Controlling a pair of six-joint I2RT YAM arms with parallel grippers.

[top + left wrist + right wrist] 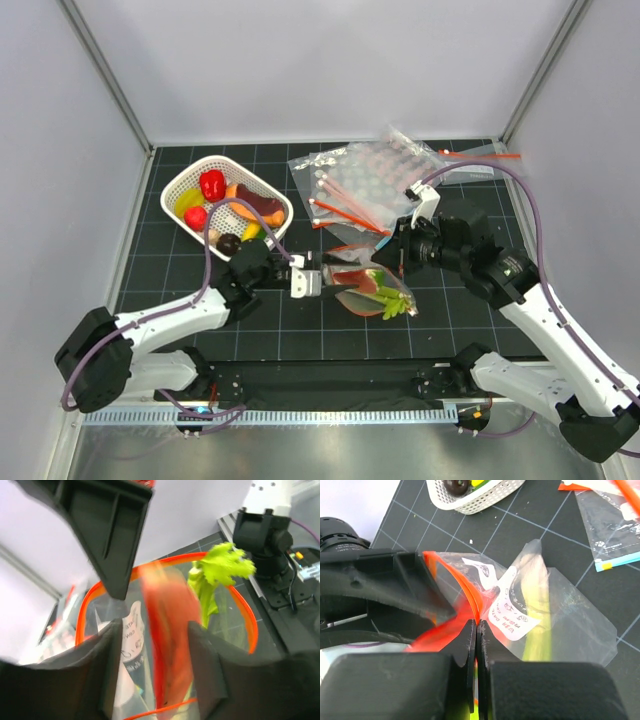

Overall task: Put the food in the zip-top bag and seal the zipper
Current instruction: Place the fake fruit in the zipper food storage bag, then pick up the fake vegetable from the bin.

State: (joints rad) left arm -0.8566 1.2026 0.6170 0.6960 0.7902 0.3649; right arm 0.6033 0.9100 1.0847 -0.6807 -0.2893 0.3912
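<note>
The zip-top bag (372, 287) hangs above the middle of the mat, its mouth toward the left arm. My right gripper (396, 250) is shut on the zipper (470, 592) at the bag's upper edge and holds the mouth up. In the left wrist view the zipper (248, 622) forms an open loop. The green leafy stalk (220, 569) is inside the bag, its tip showing at the far end (396, 306). My left gripper (155, 642) is open at the mouth. The red watermelon wedge (169, 625) is blurred between its fingers, inside the loop. A small red fruit (196, 216) lies in the basket.
A white slotted basket (262, 190) with several toy foods, among them a red pepper (212, 183), stands at the back left. A pile of other clear bags (365, 178) with orange-red strips lies behind the right gripper. The basket's rim (487, 500) shows in the right wrist view.
</note>
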